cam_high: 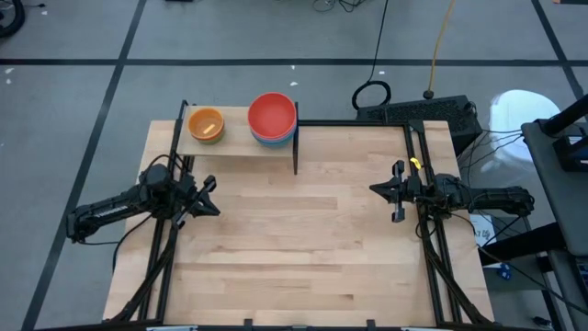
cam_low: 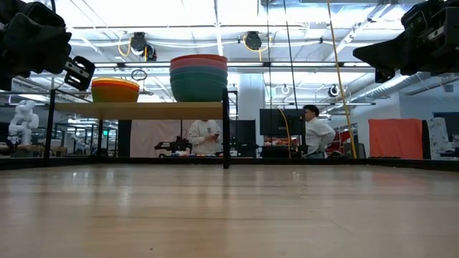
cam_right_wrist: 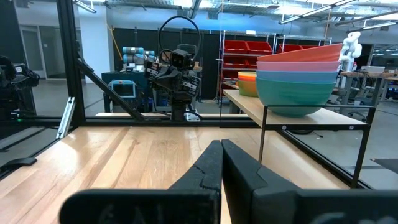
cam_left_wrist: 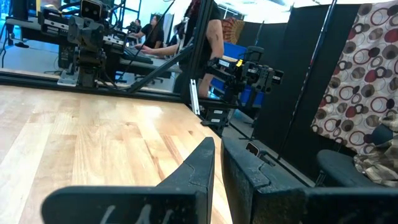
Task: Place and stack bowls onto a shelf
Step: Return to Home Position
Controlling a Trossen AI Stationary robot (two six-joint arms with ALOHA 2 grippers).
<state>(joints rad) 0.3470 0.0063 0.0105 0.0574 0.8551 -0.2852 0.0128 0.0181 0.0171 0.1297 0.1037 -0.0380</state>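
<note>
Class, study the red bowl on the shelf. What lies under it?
Under the red bowl sit a pink bowl, a blue bowl and a teal bowl, nested, the lowest resting on the shelf. Only their outer bands show; their insides are covered.

- big bowl stack (cam_low: 199, 79) is showing red on top, then pink, blue and teal
- small stack (cam_low: 115, 89) is going orange over yellow
- shelf (cam_low: 136, 110) is rocking light wood on a black frame
- curtain (cam_left_wrist: 367, 68) is sporting brown and red circles on beige
</note>
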